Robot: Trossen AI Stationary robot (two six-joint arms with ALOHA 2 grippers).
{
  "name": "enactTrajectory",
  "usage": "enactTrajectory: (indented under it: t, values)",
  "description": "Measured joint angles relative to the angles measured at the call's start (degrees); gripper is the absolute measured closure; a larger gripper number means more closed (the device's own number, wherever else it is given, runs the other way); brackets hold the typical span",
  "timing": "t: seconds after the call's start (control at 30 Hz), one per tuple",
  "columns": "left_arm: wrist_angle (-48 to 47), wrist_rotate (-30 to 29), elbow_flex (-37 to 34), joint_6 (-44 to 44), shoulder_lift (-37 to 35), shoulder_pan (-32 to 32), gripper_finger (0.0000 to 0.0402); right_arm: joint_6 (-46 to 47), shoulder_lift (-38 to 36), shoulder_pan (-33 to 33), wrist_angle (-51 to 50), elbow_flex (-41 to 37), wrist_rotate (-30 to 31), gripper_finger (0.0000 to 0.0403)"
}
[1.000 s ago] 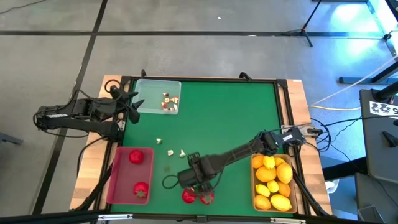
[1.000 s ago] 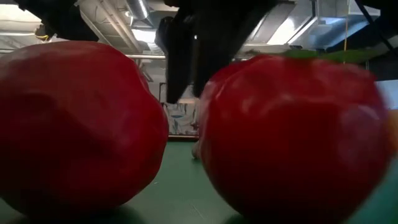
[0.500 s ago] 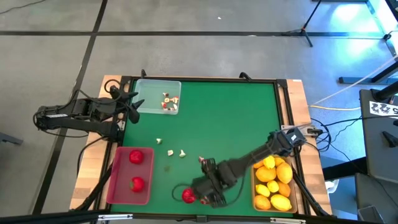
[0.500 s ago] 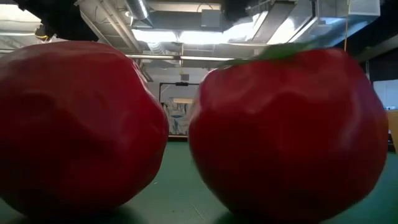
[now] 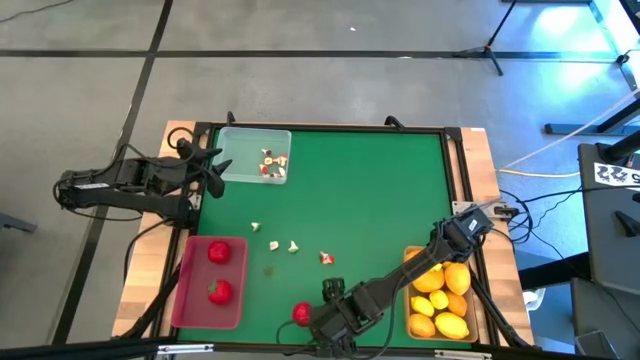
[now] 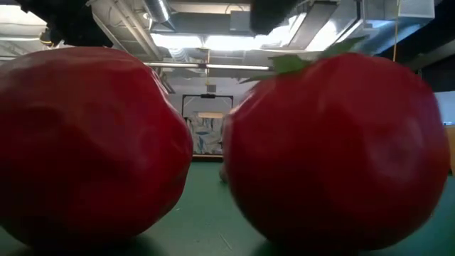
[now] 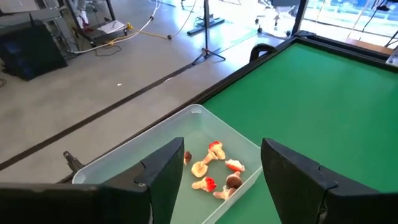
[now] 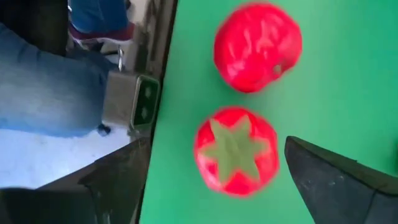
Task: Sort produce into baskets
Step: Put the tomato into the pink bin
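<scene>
Two red tomatoes lie on the green table near its front edge. One [image 5: 301,313] [image 8: 257,46] shows in the high view. The other, green top up [image 8: 235,151] [image 6: 334,149], is hidden there under my right gripper [image 8: 217,149]. That gripper hangs open above it, pointing down, a finger on either side and not touching. My left gripper [image 7: 222,148] waits open by the clear basket [image 5: 240,150], which holds white-and-red bits [image 7: 214,171]. The red basket [image 5: 190,300] holds two tomatoes [image 5: 218,272]. The tan basket [image 5: 408,300] holds lemons and an orange fruit [image 5: 440,292].
Several small white-and-red bits [image 5: 290,246] lie loose on the table's middle, between the red basket and my right arm. A small grey box [image 8: 134,102] sits at the table's front edge beside the tomatoes. A person's legs in jeans [image 8: 43,87] stand just beyond that edge.
My right gripper has swung toward the table's near edge and a little to the right, rising slightly and rolling its wrist, staying open. It now covers the right-hand tomato and has uncovered a small bit on the table. That tomato's green top has shifted a little.
</scene>
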Motion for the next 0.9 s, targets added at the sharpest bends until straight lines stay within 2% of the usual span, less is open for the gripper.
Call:
enactTrajectory:
  t: [0.17, 0.4, 0.53, 0.9]
  values:
    - [0.0, 0.01, 0.0, -0.61, 0.02, 0.0, 0.0192, -1.9, -0.11, -0.09, 4.19, -0.45, 0.55, 0.0036]
    - [-0.06, 0.0, 0.0, -1.84, 0.02, 0.0, 0.0192, 0.83, -0.11, 0.25, -1.35, -5.25, 2.56, 0.0036]
    - [-1.41, 0.02, 0.0, -2.95, 0.02, 0.0, 0.0192, 2.42, -0.09, 0.31, -0.41, -8.43, 3.9, 0.0036]
    - [-2.78, 0.02, 0.0, -2.91, 0.02, 0.0, 0.0192, 0.91, -0.07, 0.22, 10.55, -12.52, 4.63, 0.0036]
